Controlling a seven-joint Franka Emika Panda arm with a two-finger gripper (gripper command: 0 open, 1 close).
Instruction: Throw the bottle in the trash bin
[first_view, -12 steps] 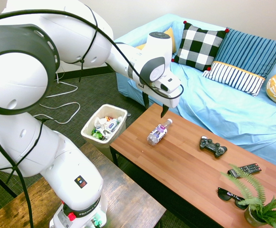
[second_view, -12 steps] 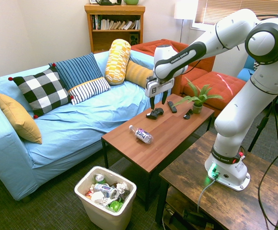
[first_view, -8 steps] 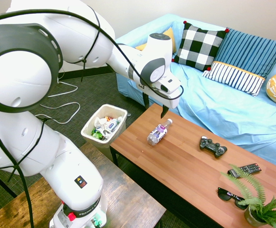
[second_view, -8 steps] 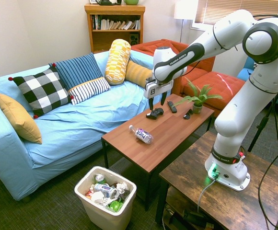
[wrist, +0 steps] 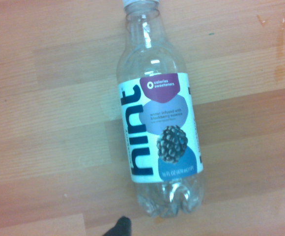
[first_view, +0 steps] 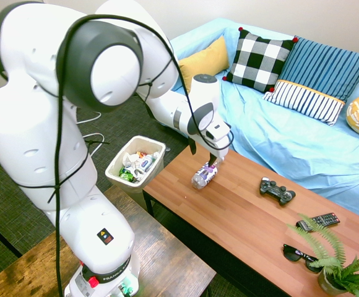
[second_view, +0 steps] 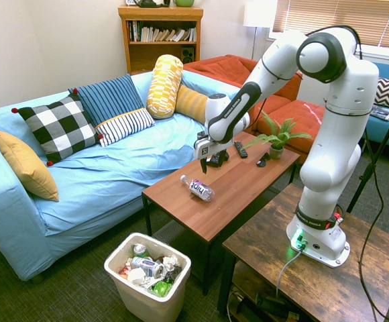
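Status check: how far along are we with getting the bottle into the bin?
Early stage. Done: the white arm's gripper hangs above the small clear plastic bottle, fingers open. In hand: nothing; the bottle lies on its side on the wooden coffee table, centred in the wrist view. Left: descend, grasp, lift, carry to the cream-white rectangular trash bin on the floor, already holding rubbish, and release.

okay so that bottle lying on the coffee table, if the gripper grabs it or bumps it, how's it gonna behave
The bottle looks clear and empty, so it is probably light and may dent under a firm squeeze. It lies on its side on the smooth wooden table, so a nudge could roll it. The glossy label may be slightly slippery between the fingers of the gripper.
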